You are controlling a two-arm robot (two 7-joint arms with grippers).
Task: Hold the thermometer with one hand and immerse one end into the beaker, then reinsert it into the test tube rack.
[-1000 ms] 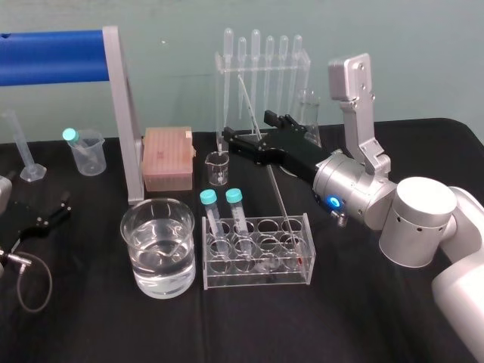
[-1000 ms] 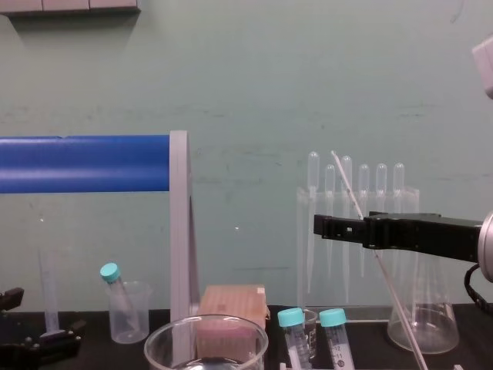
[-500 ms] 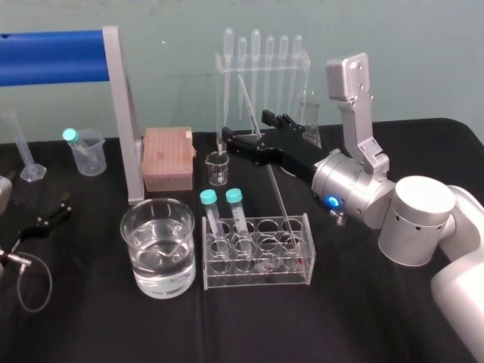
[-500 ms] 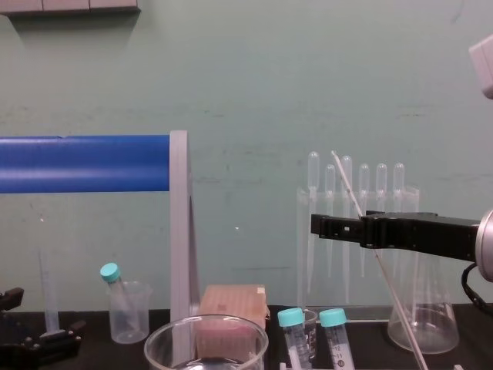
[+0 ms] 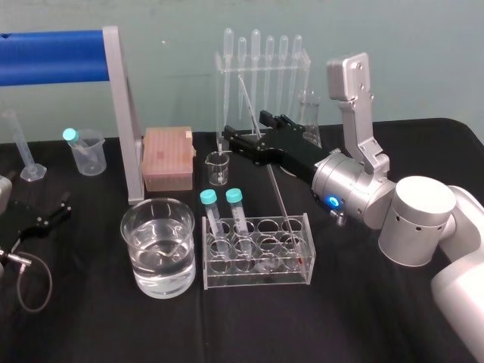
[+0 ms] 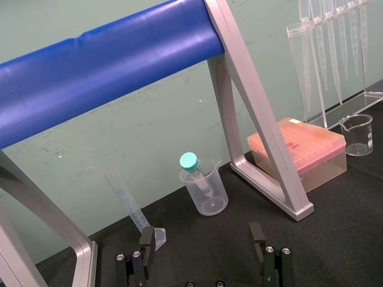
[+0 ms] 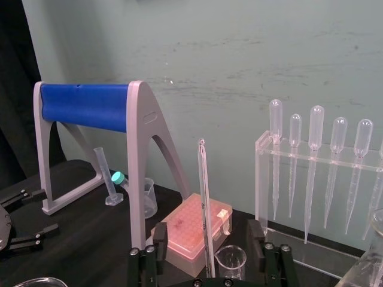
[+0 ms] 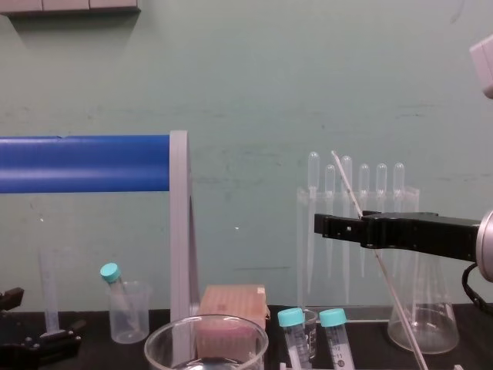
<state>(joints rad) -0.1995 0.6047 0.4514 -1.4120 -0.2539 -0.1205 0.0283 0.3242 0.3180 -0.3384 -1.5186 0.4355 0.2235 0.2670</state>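
The thermometer (image 5: 279, 198) stands in the test tube rack (image 5: 257, 276), its lower end seated in a cell at the rack's 3 o'clock end and its stem leaning up toward 11 o'clock. That lean is probably just the loose fit of a thin rod in a wide cell. It also puts the upper stem where an arm coming from the side can reach it. The right end effector (image 7: 207, 227) reaches in from about 4 o'clock, level and well above the rack. Its two fingers are apart with the stem between them and neither pad seems to be pressing on the glass. Straddling the rod partway up looks like preparation for a pinch that leaves the lower end free for dipping. Closing gently is the next need, since a thin glass rod could slip or snap. The beaker (image 5: 136, 261), part-filled with clear liquid, sits just beside the rack at its 9 o'clock, so the carry should be short. The left end effector (image 6: 201, 239) lies idle at the 9 o'clock edge of the desk (image 5: 363, 318), fingers spread.
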